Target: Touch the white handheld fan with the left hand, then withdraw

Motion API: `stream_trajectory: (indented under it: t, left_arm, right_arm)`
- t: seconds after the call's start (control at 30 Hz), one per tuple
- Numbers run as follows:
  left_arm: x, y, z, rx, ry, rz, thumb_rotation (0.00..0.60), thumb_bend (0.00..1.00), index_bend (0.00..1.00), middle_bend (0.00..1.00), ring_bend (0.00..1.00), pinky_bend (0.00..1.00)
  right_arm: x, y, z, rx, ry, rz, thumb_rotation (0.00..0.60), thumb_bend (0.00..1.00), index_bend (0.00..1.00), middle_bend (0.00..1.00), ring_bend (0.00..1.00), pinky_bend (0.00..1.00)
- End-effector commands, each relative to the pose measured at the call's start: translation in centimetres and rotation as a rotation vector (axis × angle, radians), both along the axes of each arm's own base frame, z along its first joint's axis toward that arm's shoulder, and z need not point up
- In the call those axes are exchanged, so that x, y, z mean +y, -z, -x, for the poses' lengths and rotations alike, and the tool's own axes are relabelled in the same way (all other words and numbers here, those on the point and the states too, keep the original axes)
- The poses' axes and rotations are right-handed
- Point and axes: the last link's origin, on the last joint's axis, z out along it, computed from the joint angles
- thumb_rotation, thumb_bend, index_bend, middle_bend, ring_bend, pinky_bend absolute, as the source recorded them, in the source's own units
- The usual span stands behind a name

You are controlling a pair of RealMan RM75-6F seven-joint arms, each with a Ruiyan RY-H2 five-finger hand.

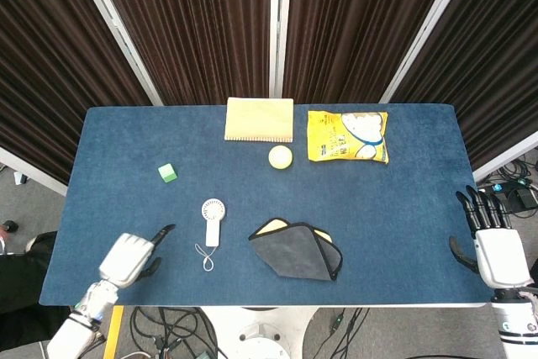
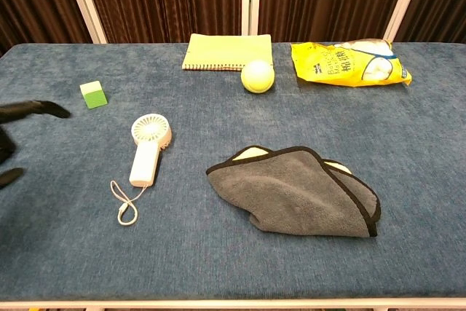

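The white handheld fan [image 1: 213, 220] [image 2: 148, 148] lies flat on the blue table, round head toward the back, handle toward the front, with a cord loop [image 2: 124, 202] trailing from it. My left hand [image 1: 130, 257] hovers over the table's front left, fingers apart and pointing toward the fan, a short gap to the left of it. Only its dark fingertips [image 2: 44, 108] show at the left edge of the chest view. My right hand [image 1: 496, 250] stays off the table's right edge, fingers spread, holding nothing.
A grey cloth [image 1: 298, 250] lies right of the fan. A small green block [image 1: 167, 173] sits behind and left of it. At the back are a yellow ball [image 1: 280, 156], a tan notebook [image 1: 260, 119] and a yellow snack bag [image 1: 348, 135].
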Motion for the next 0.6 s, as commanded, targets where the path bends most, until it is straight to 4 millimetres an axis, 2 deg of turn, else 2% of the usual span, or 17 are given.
stream_trajectory:
  t: [0.03,0.43,0.6]
  left_arm:
    - [1.2,1.5,-1.3,0.020,0.031,0.032,0.600,0.45,0.12,0.81,0.83,0.83]
    - [2.6,3.7,-4.4,0.020,0.079,0.080,0.600,0.45,0.12,0.81,0.83,0.82]
    - [2.8,4.8,-4.9,0.050,0.093,0.108,0.600,0.46,0.12,0.81,0.83,0.82]
  right_arm:
    - [0.0,0.1,0.2,0.002,0.015,-0.008,0.600,0.30,0.00,0.00,0.00,0.00]
    - [-0.4,0.9,0.6,0.011,0.040,-0.039,0.600,0.30,0.00,0.00,0.00,0.00]
    - [-0.5,1.0,0.7,0.013,0.046,-0.043,0.600,0.30,0.00,0.00,0.00,0.00]
